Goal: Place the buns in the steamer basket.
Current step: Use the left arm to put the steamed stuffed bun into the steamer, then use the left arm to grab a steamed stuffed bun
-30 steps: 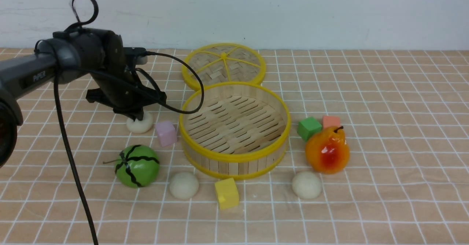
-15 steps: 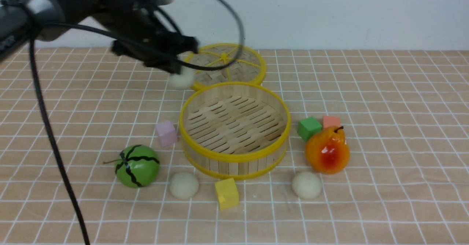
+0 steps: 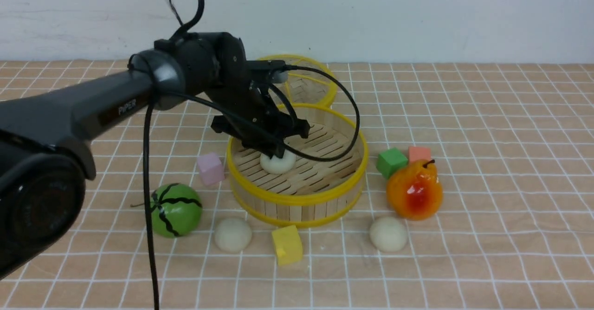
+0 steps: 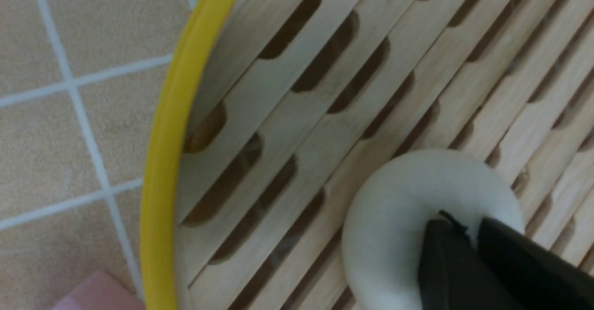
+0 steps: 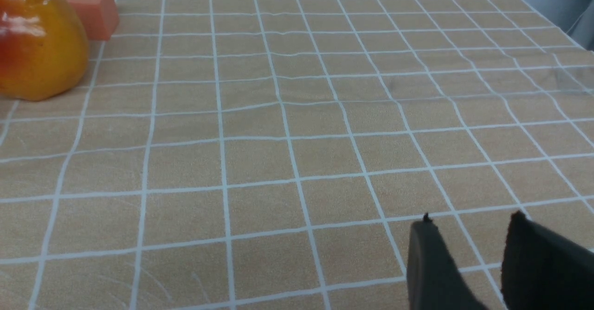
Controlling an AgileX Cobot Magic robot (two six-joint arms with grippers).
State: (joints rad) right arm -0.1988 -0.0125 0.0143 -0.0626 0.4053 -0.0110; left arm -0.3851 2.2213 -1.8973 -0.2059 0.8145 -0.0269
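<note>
Left gripper (image 3: 277,152), jaws narrow, is letting go of the top of one bun (image 3: 278,163) sitting straight below it on the steamer basket (image 3: 297,200) floor; second bun (image 3: 233,234) lies outside at 7 o'clock, third bun (image 3: 389,234) at 5 o'clock.

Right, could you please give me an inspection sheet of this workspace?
Surface: checked tablecloth, flat.
Job's things: steamer basket uncovered; inner bun on its slats; left bun and right bun on the cloth in front of it.
Clutter: lid behind the basket; melon, pear, pink cube, yellow cube, green cube, orange cube around it.
Grippers: left gripper releasing the inner bun; right gripper open, empty, over bare cloth.
Cables: black cable hangs from the left arm and loops over the basket.
Surroundings: plain white wall.
</note>
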